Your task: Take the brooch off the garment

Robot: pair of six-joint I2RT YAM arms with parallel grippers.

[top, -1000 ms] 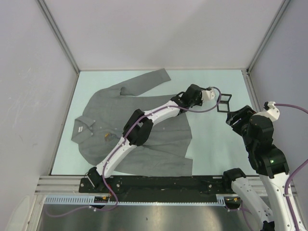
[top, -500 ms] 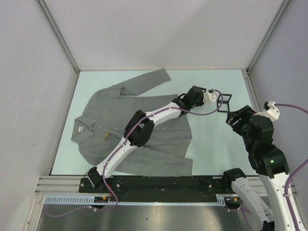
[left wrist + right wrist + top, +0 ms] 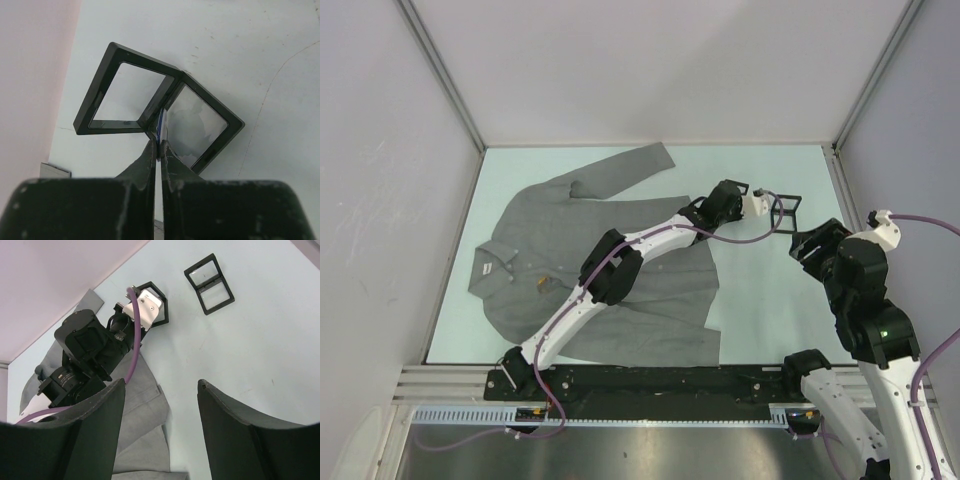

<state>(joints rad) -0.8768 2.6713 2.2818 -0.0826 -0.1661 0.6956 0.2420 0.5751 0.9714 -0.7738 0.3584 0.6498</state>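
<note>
The work surface is a pale table [image 3: 760, 290] enclosed by plain white walls [image 3: 650, 70] on three sides.

**Garment.** The garment [image 3: 560, 230] lies flat in the left and centre of the top view. Its collar points to the left edge and one sleeve reaches toward the upper centre. The brooch [image 3: 541, 283] appears as a small orange-brown spot on the chest, just right of the collar (too small to make out its shape).

**Left arm.** The left arm [image 3: 650, 235] extends from the lower left of the top view, diagonally across the garment, to the right of centre. The left gripper [image 3: 160, 147] is past the garment's edge, over bare table. In the left wrist view its fingers are pressed together, leaving only a hairline gap. The tips meet a black hinged case [image 3: 99, 89] where its two square frames join. The case stands open in a V with clear panes in both frames. A thin bluish sliver shows just above the fingertips; what it is cannot be determined.

**Right arm.** The right gripper [image 3: 160, 385] hovers over bare table at the right of the top view, near the left gripper. Its jaws are spread wide, with nothing between them.

**Other items.** A second black case [image 3: 209, 284] with two panes lies flat in the upper right of the right wrist view, well apart from the first.
</note>
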